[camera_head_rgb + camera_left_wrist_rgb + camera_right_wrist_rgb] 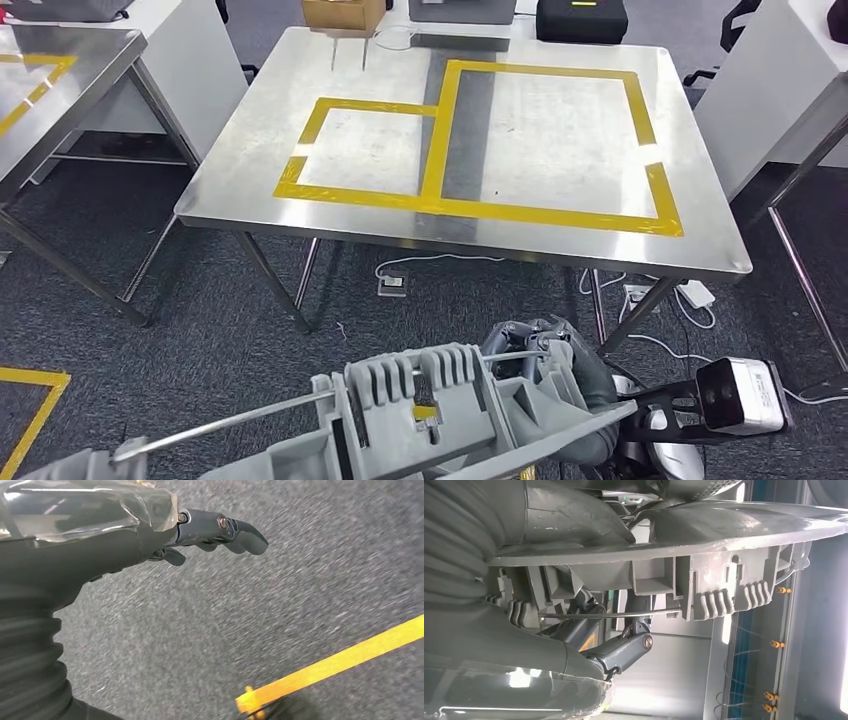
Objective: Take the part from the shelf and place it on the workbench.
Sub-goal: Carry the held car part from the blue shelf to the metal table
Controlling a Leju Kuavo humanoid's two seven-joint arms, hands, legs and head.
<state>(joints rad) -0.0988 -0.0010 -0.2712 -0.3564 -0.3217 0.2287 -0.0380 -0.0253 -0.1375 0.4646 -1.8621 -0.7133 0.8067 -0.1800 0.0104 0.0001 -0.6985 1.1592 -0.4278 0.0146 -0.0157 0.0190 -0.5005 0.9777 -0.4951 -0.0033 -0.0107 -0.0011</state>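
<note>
A grey plastic part point(430, 410) with ribbed slots and a thin metal rod point(230, 424) running along it sits low in the head view, in front of the workbench's near edge. My right hand point(562, 375) grips its right end. The right wrist view shows the same part point(724, 555) close up, with my dark fingers point(624, 650) wrapped beneath it. The steel workbench point(560, 130) stands ahead, marked with two yellow tape rectangles point(440, 200). My left hand point(210, 527) hangs over grey carpet, fingers extended and holding nothing.
A cardboard box point(343, 12) and a black case point(581, 18) stand at the bench's far edge. Another steel table point(60, 90) is at the left, a white one point(770, 80) at the right. Cables and a power strip point(695, 293) lie under the bench. Yellow tape point(340, 660) marks the floor.
</note>
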